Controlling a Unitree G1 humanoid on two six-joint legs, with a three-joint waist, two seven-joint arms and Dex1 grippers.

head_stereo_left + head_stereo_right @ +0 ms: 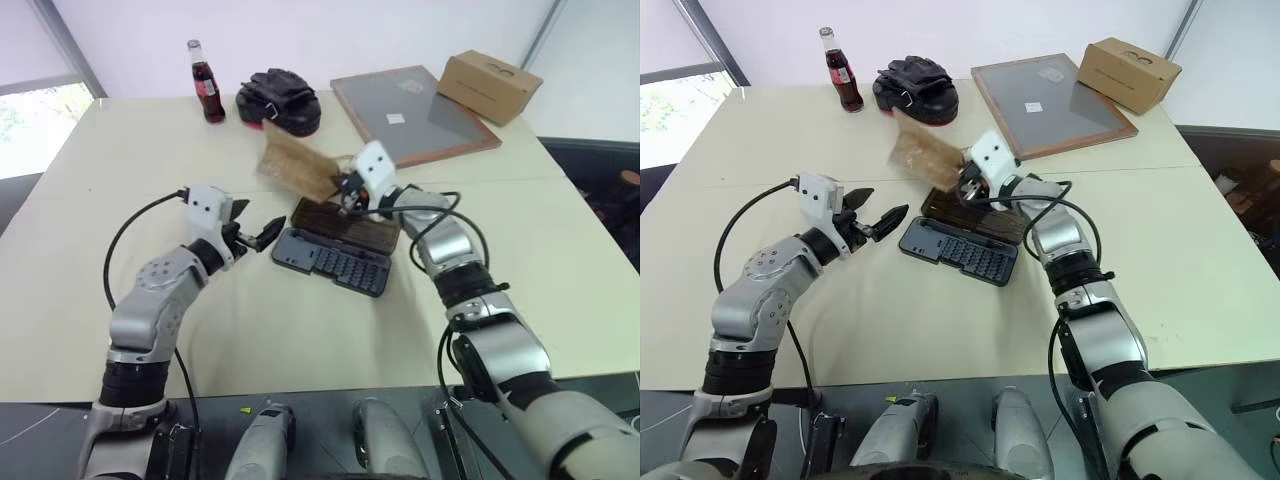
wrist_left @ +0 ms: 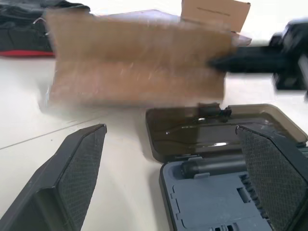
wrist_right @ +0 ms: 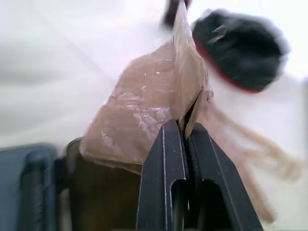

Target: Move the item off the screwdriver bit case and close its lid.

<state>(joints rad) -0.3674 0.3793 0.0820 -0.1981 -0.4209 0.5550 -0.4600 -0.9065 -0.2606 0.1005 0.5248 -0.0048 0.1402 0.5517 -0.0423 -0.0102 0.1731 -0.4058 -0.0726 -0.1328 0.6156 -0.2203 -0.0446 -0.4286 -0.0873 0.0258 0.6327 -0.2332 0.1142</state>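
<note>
Two grippers on my rig, one case, one bag. My right gripper (image 3: pixel 185 132): fingers pressed together on an edge of the brown paper bag (image 1: pixel 297 163), which hangs tilted in the air above the far side of the screwdriver bit case (image 1: pixel 335 262). The bag's twisted handles trail loose in the right wrist view. Case: lying open on the cream table (image 1: pixel 140 150), lid (image 1: pixel 345 224) flat behind the slotted tray. My left gripper (image 1: pixel 257 236): fingers spread wide, empty, just beside the case's left end. Far side of the table: cola bottle (image 1: pixel 206 84), black-and-red bundle (image 1: pixel 279 100), framed grey board (image 1: pixel 411 112), cardboard box (image 1: pixel 488 85).
</note>
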